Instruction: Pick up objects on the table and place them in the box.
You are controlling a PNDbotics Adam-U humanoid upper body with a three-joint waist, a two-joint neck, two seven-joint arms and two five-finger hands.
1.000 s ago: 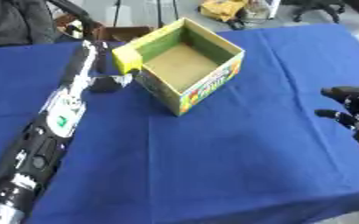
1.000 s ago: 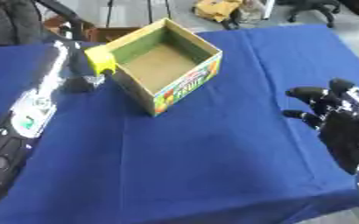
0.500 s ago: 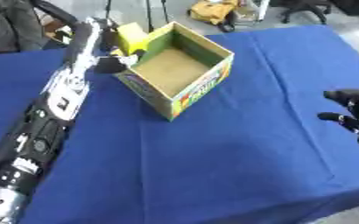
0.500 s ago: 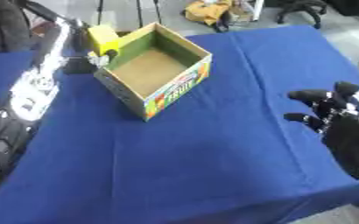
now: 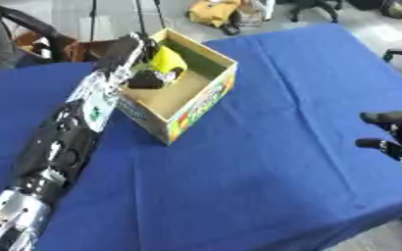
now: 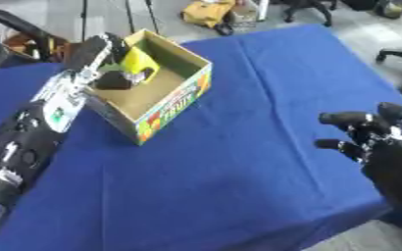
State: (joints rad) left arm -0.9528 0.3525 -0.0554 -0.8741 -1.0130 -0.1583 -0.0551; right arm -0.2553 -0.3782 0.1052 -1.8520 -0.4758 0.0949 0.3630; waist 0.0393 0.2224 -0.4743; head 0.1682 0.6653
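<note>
Here, left hand (image 5: 149, 78) holding yellow object (image 5: 166, 60) inside box (image 5: 200, 93), right hand (image 6: 378, 147) open

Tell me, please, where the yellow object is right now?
The yellow object is held in the left hand over the box, at its far-left corner, upper left of the view.

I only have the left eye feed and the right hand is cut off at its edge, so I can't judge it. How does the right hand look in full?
Observer: In the right eye view the right hand shows mostly, palm and fingers, open, holding nothing, over the blue table near its right edge.
Operator: Is its forearm visible too?
Observer: Hardly, it runs out of view past the right edge there.
Operator: And the left hand with the yellow object?
Observer: The left hand holds the yellow object over the box, inside its far left corner; the right eye view also shows more bare blue cloth right of the box.
</note>
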